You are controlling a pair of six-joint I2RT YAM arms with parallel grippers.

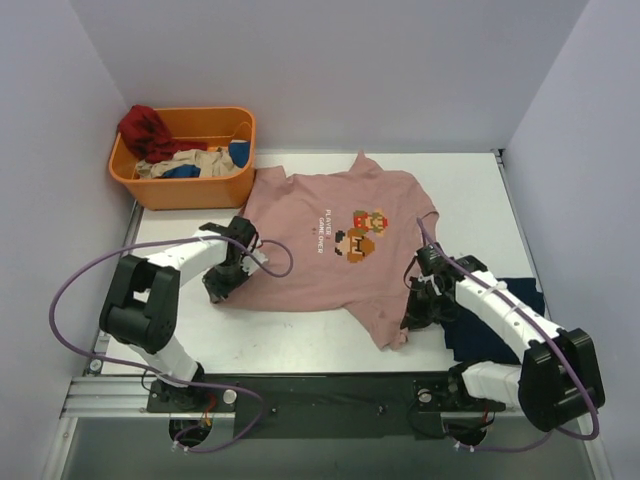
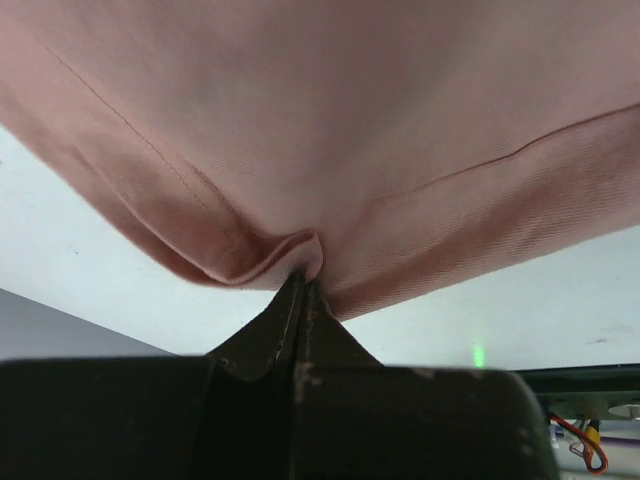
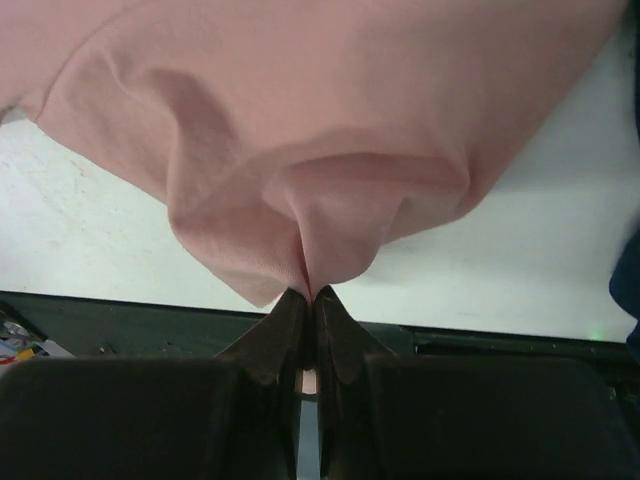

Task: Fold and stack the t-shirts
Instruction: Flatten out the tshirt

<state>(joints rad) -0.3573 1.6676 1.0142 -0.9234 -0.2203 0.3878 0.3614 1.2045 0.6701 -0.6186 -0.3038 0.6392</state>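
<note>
Though rumpled at its edges, pink t-shirt [image 1: 300, 255] crosswise, collar seemingly rightward.

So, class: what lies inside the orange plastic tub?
Crumpled clothes fill the orange plastic tub: a dark red garment on top, beige cloth and blue pieces. Its bottom is hidden beneath them.

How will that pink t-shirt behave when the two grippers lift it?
Probably floppy: the pink t-shirt bunches into folds where the left gripper and right gripper pinch it. It likely sags between them. Thin cloth, so probably light.
</note>
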